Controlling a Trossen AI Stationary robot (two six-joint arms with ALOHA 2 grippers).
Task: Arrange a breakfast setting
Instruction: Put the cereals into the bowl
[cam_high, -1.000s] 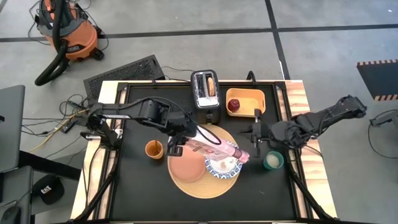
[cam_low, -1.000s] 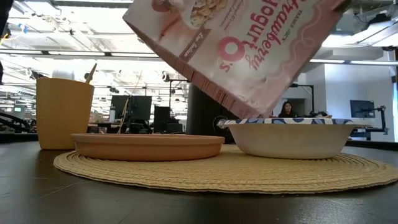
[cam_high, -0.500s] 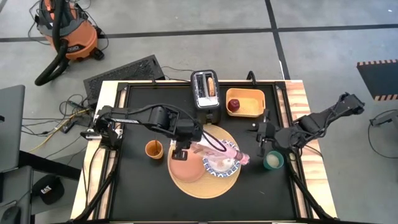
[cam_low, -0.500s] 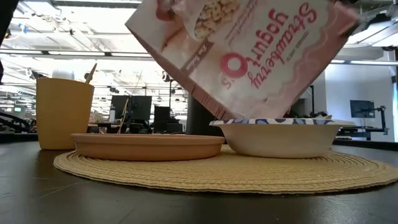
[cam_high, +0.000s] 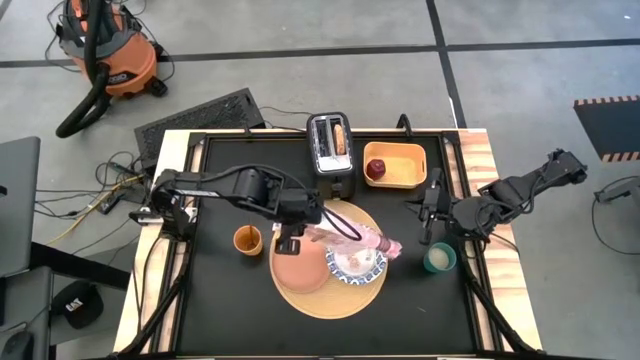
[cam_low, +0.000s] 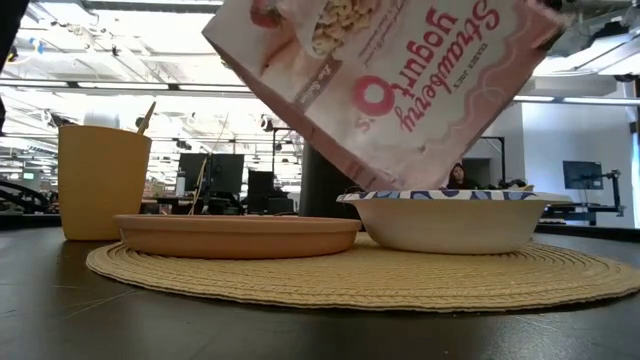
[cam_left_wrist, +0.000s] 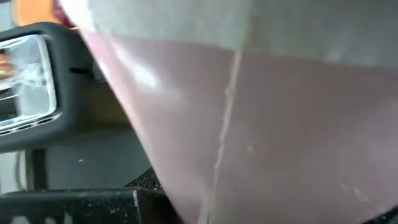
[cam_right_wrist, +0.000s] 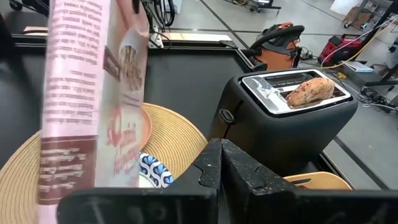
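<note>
Fingers, left: the left gripper (cam_high: 300, 234) is clamped on the pink cereal box (cam_high: 352, 236), holding it tilted mouth-down over the blue-and-white dish (cam_high: 357, 266).
Fingers, right: the right gripper (cam_high: 428, 214) hangs pressed together and empty, near the bench's right edge.
Handling: the box looks light, thin-walled and crushable; I judge a hold across its broad faces near the closed end is best.
Dish: it sits on the round woven board (cam_high: 345, 298), just beside the salmon-pink plate (cam_high: 299, 268); pale contents show, though cereal cannot be confirmed.
Yellow tray (cam_high: 405, 160): holds the red apple (cam_high: 376, 169).
Toaster (cam_high: 331, 148): holds the toasted bread (cam_high: 341, 136).
Orange cup (cam_high: 247, 240): something slim stands in it.
</note>
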